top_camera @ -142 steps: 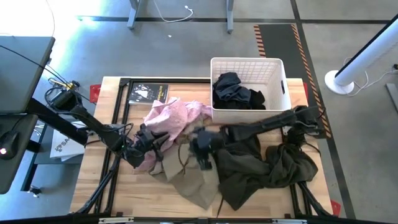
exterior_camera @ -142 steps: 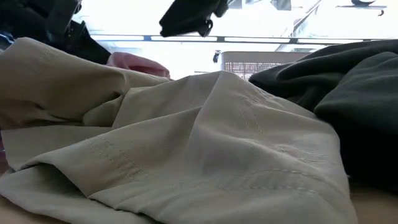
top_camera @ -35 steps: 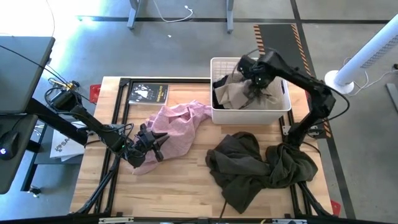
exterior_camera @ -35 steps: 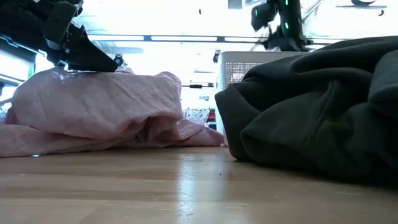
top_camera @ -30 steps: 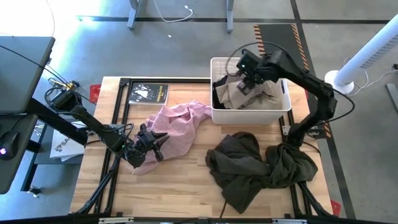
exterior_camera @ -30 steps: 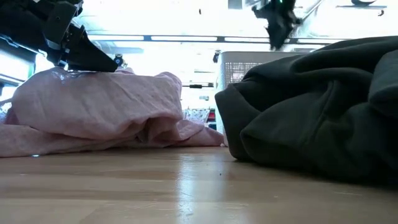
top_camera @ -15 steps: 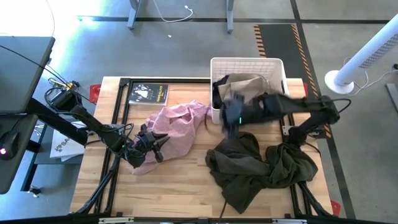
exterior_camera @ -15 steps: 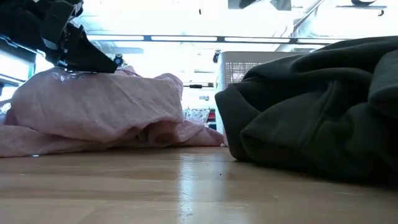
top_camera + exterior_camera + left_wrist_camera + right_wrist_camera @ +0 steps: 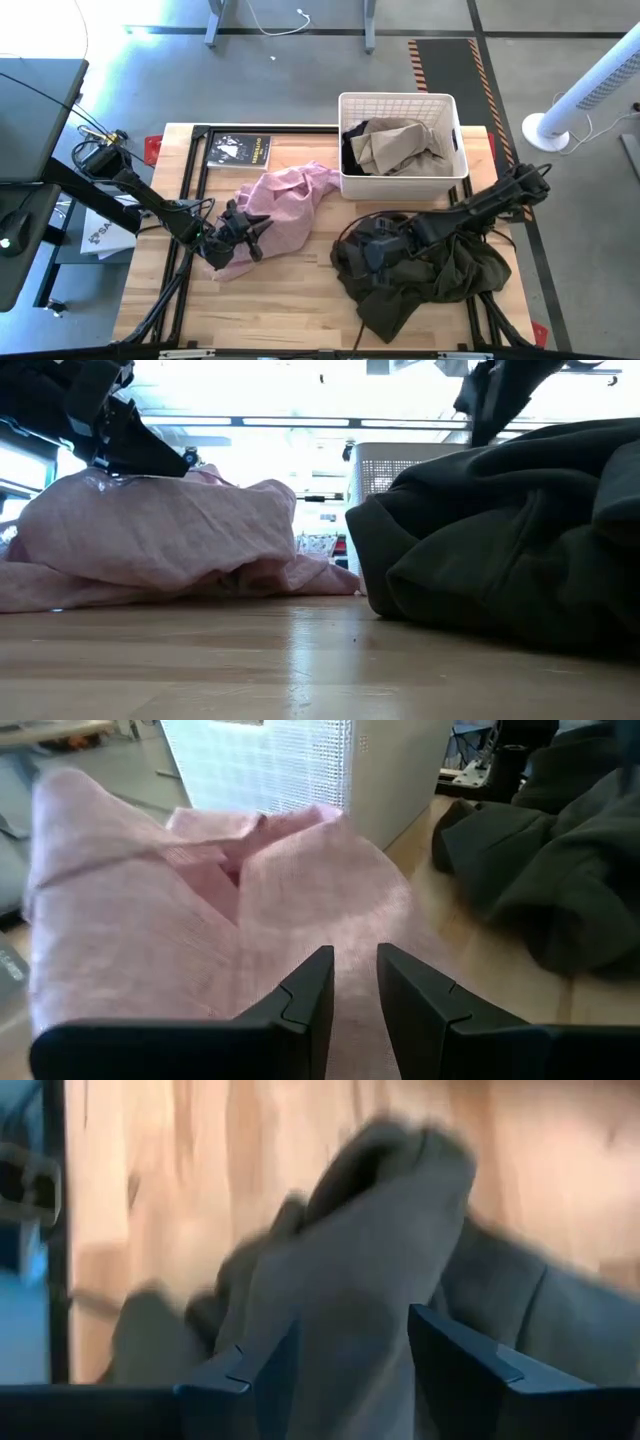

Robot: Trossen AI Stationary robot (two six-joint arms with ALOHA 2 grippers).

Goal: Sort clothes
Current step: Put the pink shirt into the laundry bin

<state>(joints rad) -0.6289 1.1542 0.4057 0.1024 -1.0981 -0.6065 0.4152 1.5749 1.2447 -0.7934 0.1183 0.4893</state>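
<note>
1. High view: the right gripper (image 9: 375,255) hangs over the dark olive garment (image 9: 420,275) near the surface's front right corner. The beige garment (image 9: 395,145) lies in the basket (image 9: 400,103) at the back edge. A shallow pinch could drag only a fold.
2. Low view: the pink garment (image 9: 150,540) lies bunched, apart from the olive one, and is unlikely to get pulled along.
3. Left wrist view: the left gripper (image 9: 355,982) rests on pink cloth, jaws nearly closed with nothing plainly between them.
4. Right wrist view: jaws spread, released, above olive cloth; the bulky cloth may slip out.
</note>
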